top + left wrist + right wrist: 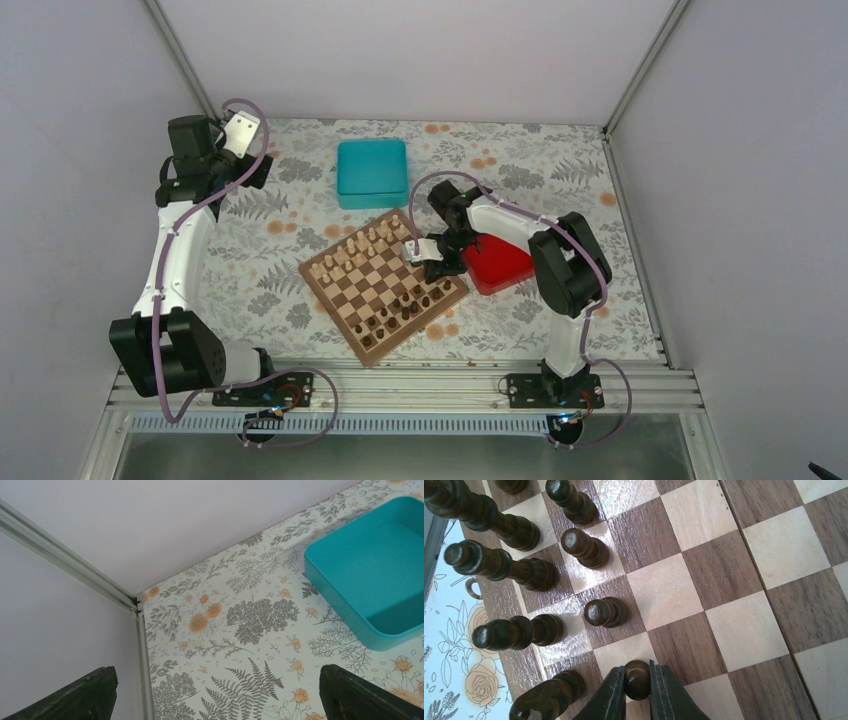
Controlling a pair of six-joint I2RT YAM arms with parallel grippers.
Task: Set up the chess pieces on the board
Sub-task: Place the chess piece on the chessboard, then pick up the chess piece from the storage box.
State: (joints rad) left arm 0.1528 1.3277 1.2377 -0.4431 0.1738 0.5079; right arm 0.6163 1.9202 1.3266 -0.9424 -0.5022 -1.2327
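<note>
1. The right hand was closed on a dark pawn, with one finger on each side of its rounded head.
2. The pawn sat straight between the fingers, so nothing lay off to either side. By my reading, the coming move turned on what lay directly under it.
3. The wrist view looked almost straight down onto the head. The pawn's long axis therefore ran along the hand's line of reach, at a tilt to the board, head up and base down.
4. The base was hidden behind the head and fingers, so I could not tell whether it touched the board or hung just above it.
5. The held pawn lined up with the row of dark pawns, one square along from the nearest of them. The taller dark pieces stood in the row beside them, by the board's edge.
6. In the overhead view the right hand was over the board's right side, beside the red tray. The pale pieces stood along the opposite edge.
7. The left hand was open, its fingers spread wide over the worktop near the teal box, well apart from the board.
8. The right arm was thus much the nearer, and setting down looked to need only a straight lowering and release
</note>
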